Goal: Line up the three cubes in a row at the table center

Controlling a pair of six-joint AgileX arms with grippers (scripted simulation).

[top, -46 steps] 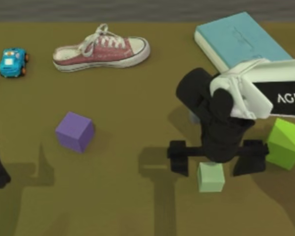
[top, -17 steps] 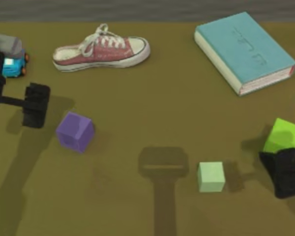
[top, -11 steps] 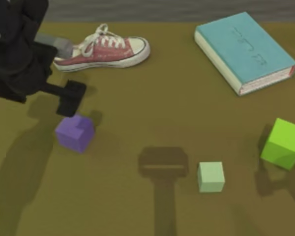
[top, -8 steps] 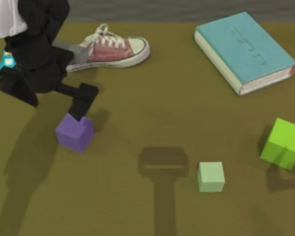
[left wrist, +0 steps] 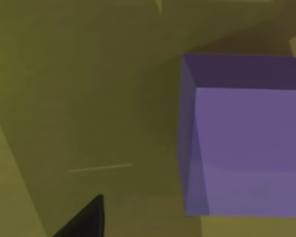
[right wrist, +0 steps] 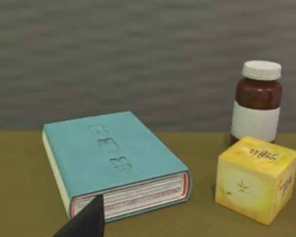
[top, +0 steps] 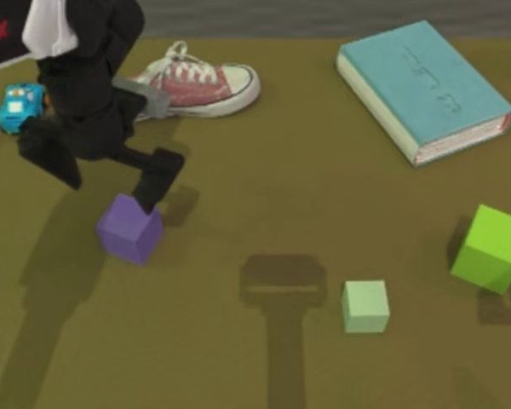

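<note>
The purple cube [top: 129, 228] sits left of the table [top: 255, 204] centre. My left gripper [top: 102, 169] hangs open just behind it, one finger [top: 157, 179] near the cube's far right corner and the other [top: 49, 155] off to the left. In the left wrist view the purple cube [left wrist: 241, 143] fills the right side of the frame beside one dark fingertip [left wrist: 86, 221]. The mint cube [top: 364, 306] lies right of centre near the front. The lime cube [top: 494, 247] stands at the right edge. My right arm is out of the top view; its wrist view shows one fingertip [right wrist: 86, 221] with nothing held.
A pink sneaker [top: 192, 83] and a blue toy car [top: 21, 106] lie at the back left, partly under my left arm. The teal book [top: 422, 85] is at the back right. The right wrist view also shows the book [right wrist: 113, 163], a yellow printed cube [right wrist: 254, 177] and a brown bottle [right wrist: 256, 106].
My right arm let go of the mint cube's area and withdrew off the right edge. My left arm swung in from the left edge to just behind the purple cube, open.
</note>
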